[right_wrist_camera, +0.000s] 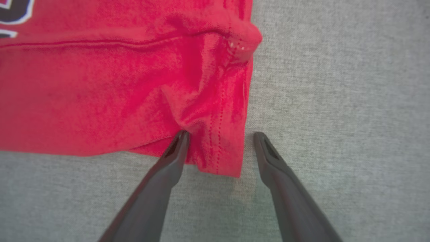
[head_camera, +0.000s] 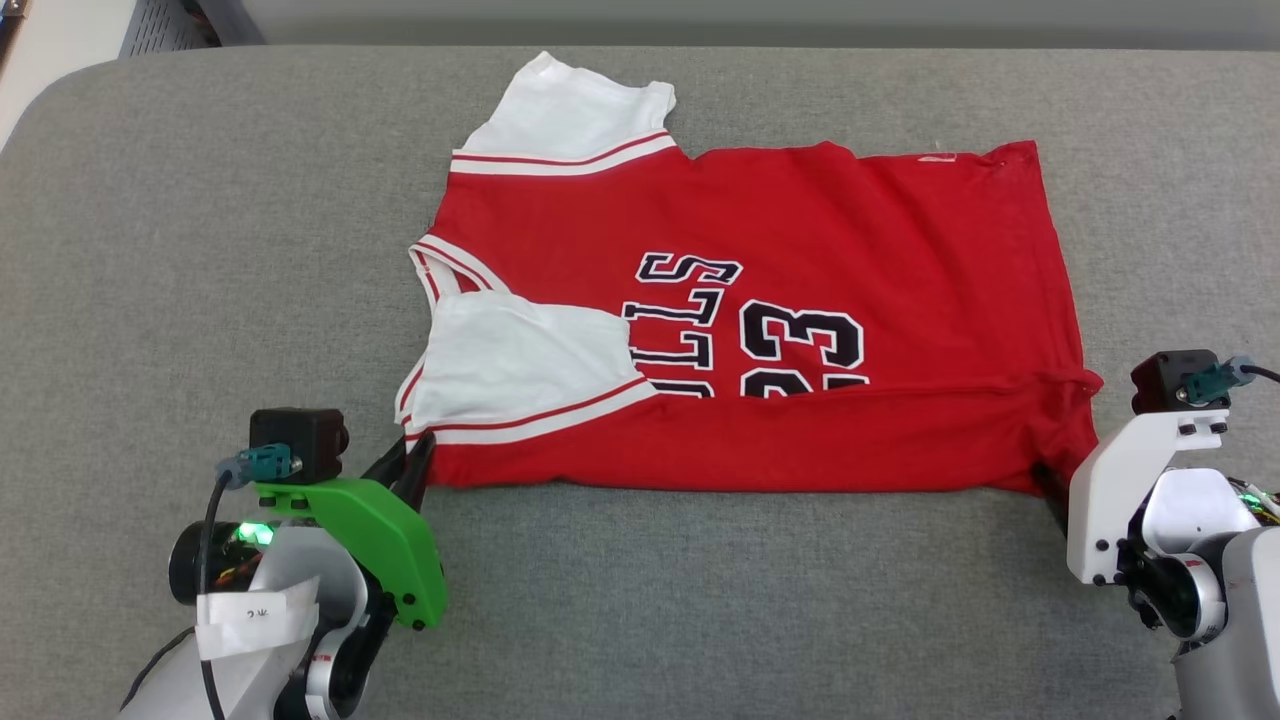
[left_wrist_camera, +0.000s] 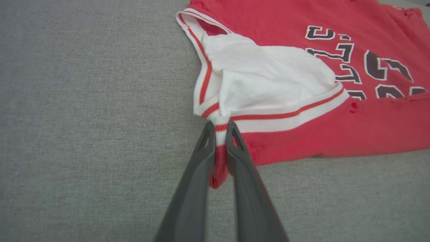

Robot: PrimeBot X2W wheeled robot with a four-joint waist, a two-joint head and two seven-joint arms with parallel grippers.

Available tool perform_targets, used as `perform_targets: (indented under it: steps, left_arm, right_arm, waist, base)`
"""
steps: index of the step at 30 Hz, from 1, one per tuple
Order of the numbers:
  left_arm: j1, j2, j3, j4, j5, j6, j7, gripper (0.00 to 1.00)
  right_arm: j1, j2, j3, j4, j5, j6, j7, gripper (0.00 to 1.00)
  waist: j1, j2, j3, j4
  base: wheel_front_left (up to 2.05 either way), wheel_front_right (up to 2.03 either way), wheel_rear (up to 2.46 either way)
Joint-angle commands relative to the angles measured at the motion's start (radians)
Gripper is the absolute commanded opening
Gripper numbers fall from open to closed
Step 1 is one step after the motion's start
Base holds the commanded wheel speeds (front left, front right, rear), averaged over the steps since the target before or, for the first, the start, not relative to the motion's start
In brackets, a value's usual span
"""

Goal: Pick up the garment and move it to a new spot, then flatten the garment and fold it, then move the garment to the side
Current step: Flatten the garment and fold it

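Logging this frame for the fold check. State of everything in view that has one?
garment: lying flat, print up, near long edge folded over the lower part of the print, near sleeve folded in, far sleeve spread out
left gripper: shut on the garment's near corner by the striped sleeve trim
right gripper: open, fingers either side of the hem corner
grey surface: bears the garment

Garment (head_camera: 800,220), red front: black, white-outlined lettering (head_camera: 690,300), readable part "LLS", the rest covered by the folded-over near edge. Number (head_camera: 800,340) "23", its lower edge cut by a fold. Both lie ahead and to the right of the left gripper (head_camera: 418,445) fingers. Forearm label (head_camera: 250,612): illegible.
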Motion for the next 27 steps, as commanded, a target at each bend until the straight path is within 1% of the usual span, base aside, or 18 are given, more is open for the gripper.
perform_targets:
  steps: [1, 3, 4, 5, 6, 7, 10, 17, 27]
  left_arm:
    - [-0.021, -0.004, -0.003, 0.004, 0.008, -0.004, -0.003, 0.0]
    - [-0.022, -0.006, -0.006, 0.01, 0.006, -0.009, -0.004, 0.0]
    - [-0.023, -0.006, -0.007, 0.012, 0.006, -0.01, -0.004, 0.0]
    - [-0.024, -0.007, -0.007, 0.015, 0.005, -0.012, -0.004, 0.0]
    - [-0.024, -0.008, -0.008, 0.017, 0.004, -0.013, -0.004, 0.0]
    - [-0.023, -0.008, -0.009, 0.021, 0.002, -0.015, -0.003, 0.0]
    - [-0.02, -0.006, -0.01, 0.034, -0.004, -0.019, -0.001, 0.0]
    - [0.0, -0.001, -0.017, 0.069, -0.019, -0.029, 0.01, 0.0]
    - [0.07, 0.025, -0.042, 0.08, -0.043, -0.032, 0.051, 0.0]
  right_arm:
    - [-0.004, 0.005, 0.007, 0.027, -0.004, -0.001, -0.001, 1.0]
    - [-0.002, 0.003, 0.014, 0.044, -0.001, -0.001, 0.002, 1.0]
    - [-0.001, 0.003, 0.018, 0.051, 0.001, -0.001, 0.005, 0.78]
    - [-0.001, 0.002, 0.023, 0.06, 0.005, -0.001, 0.008, 0.42]
    - [-0.002, 0.001, 0.028, 0.066, 0.01, -0.001, 0.009, 0.16]
    - [-0.003, -0.001, 0.033, 0.072, 0.015, -0.001, 0.009, 0.0]
    - [-0.004, -0.01, 0.044, 0.084, 0.026, -0.001, 0.006, 0.0]
    - [0.006, -0.054, 0.051, 0.084, 0.049, -0.001, -0.004, 0.0]
    - [0.096, -0.129, 0.047, 0.014, 0.107, -0.001, 0.042, 0.0]
  waist:
    - [0.0, 0.0, 0.005, 0.005]
    - [0.0, 0.0, 0.007, 0.006]
    - [0.0, 0.0, 0.007, 0.006]
    - [0.0, 0.0, 0.007, 0.006]
    - [0.0, 0.0, 0.007, 0.006]
    - [0.0, 0.0, 0.006, 0.005]
    - [0.0, 0.0, 0.0, 0.003]
    - [0.0, 0.0, -0.046, -0.004]
    - [0.0, 0.0, -0.135, -0.009]
  base:
    - [0.0, 0.0, 0.0]
    - [0.0, 0.0, 0.0]
    - [0.0, 0.0, 0.0]
    - [0.0, 0.0, 0.0]
    - [0.0, 0.0, 0.0]
    - [0.0, 0.0, 0.0]
    - [0.0, 0.0, 0.0]
    - [0.0, 0.0, 0.0]
    - [0.0, 0.0, 0.0]
